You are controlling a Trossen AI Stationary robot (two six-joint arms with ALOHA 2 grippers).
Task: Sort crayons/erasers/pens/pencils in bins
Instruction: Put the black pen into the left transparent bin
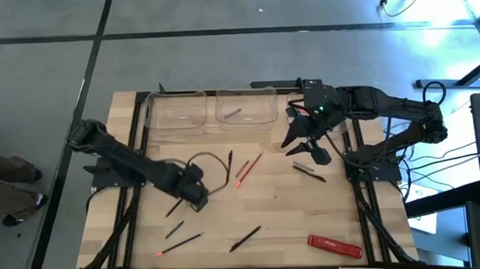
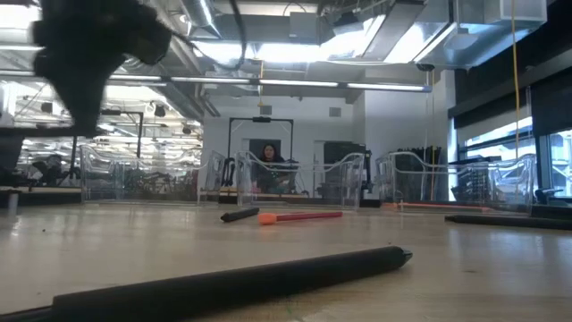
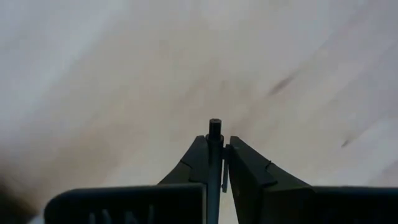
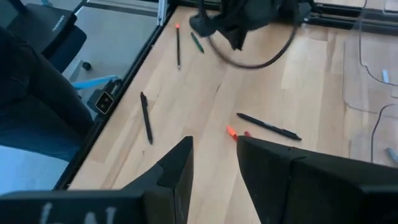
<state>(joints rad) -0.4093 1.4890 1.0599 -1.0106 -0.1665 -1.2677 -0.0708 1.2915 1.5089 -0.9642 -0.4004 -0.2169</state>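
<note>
table point(image 1: 275, 199): we see a wooden top with the loose pens scattered over its middle and near edge, and a flat red bar point(image 1: 335, 245) near the right front corner.
bins point(image 1: 175, 111): we count three clear tubs in a row along the far edge; the middle one point(image 1: 245, 107) already has a thin stick lying in it.
left arm: we see it reach in from the left, with the left gripper point(image 1: 195, 190) low over the left-centre of the table, well short of the tubs.
right arm: we see it wait by the right-hand tub, and the right gripper point(image 4: 214, 163) hangs there with its fingers parted and nothing between them.
held pen point(image 3: 214, 155): we see a thin dark stick clamped between the left fingers point(image 3: 198, 163), sticking out sideways past the tips; its long axis runs across the fingers, not along them.
key relation: we judge the tubs lie away from the left gripper toward the far edge, the left tub being nearest, so the carry goes to the far edge.
nearer arm: we judge the left arm is the one to deliver, since it has the pen.
other pens point(image 1: 246, 238): we see them lie flat on the wood at mixed angles, apart from both grippers.
</note>
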